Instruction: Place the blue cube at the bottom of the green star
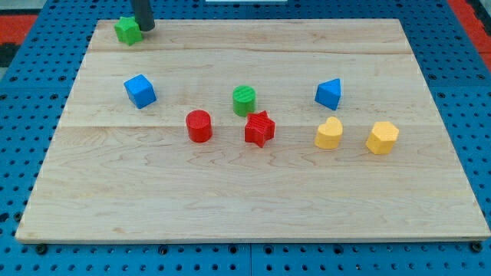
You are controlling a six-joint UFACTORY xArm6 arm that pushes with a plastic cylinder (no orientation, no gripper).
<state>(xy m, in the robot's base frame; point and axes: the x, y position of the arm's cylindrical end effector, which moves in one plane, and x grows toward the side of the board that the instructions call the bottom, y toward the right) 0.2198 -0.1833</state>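
Note:
The blue cube [140, 90] sits on the wooden board at the view's left, well below the green star [127, 30], which lies at the board's top left corner. My tip [146, 27] is a dark rod coming down from the view's top edge. It stands just right of the green star, touching or nearly touching it. The tip is far above the blue cube in the view.
A green cylinder [244, 100], red cylinder [199, 126] and red star [259, 129] cluster at the board's middle. A blue triangular block [328, 93], yellow heart [329, 133] and yellow hexagon [382, 137] lie at the right. The board's edge [253, 239] meets blue pegboard.

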